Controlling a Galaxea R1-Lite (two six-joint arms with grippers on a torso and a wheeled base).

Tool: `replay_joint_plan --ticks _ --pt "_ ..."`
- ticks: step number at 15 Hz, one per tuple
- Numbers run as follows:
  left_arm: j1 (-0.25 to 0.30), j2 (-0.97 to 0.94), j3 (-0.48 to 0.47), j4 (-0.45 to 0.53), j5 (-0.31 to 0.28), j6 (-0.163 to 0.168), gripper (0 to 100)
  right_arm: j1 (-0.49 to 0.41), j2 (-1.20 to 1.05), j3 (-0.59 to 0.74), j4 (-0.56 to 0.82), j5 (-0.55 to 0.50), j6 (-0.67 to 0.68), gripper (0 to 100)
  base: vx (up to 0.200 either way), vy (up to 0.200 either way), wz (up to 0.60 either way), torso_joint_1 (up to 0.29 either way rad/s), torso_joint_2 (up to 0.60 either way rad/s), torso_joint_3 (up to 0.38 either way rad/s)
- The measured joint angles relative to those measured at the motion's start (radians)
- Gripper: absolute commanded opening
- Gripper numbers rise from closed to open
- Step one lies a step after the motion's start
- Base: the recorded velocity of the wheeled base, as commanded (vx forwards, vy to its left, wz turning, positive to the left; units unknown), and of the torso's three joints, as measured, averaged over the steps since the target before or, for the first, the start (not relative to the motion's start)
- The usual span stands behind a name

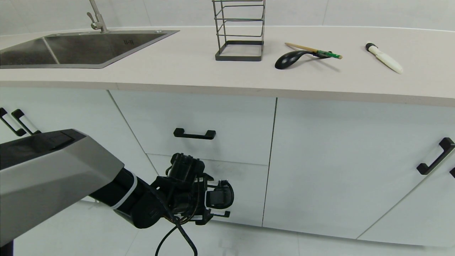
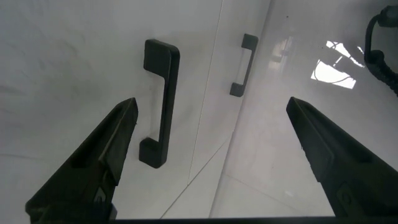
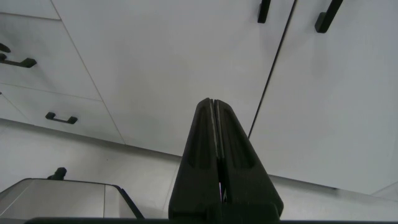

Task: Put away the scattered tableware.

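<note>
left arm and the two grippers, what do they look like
The left arm has an angular silver-grey shell with a black top, then a round black forearm ringed by a white band. Black cables loop beneath its wrist. The left gripper has black wedge-shaped fingers; the right gripper has black tapered ones too.

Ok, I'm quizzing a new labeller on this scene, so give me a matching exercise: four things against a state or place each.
1 rack
2 spoon
3 left hand
4 right hand

a shut
b touching the chopsticks
c open
d upright on the counter

Pairs: 1-d, 2-b, 3-c, 4-a
</note>
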Motion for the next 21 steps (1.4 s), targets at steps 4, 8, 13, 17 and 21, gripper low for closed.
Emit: replay_joint_plan --ticks 4,8,13,17,21 --pt "0.000 0.025 0.002 -0.034 0.011 0.000 100 0.000 0.000 0.000 0.000 0.000 0.000 0 0.000 0.000 0.00 0.000 0.00 0.000" --pt "0.000 0.066 0.006 -0.095 0.021 -0.022 100 0.000 0.000 0.000 0.000 0.000 0.000 0 0.000 0.000 0.00 0.000 0.00 0.000" --pt "-0.001 0.080 0.057 -0.110 0.021 -0.022 100 0.000 0.000 0.000 0.000 0.000 0.000 0 0.000 0.000 0.00 0.000 0.00 0.000" --pt "-0.004 0.065 0.134 -0.144 0.017 -0.024 100 0.000 0.000 0.000 0.000 0.000 0.000 0 0.000 0.000 0.00 0.000 0.00 0.000" --pt "-0.002 0.049 0.148 -0.150 0.015 -0.025 100 0.000 0.000 0.000 0.000 0.000 0.000 0 0.000 0.000 0.00 0.000 0.00 0.000"
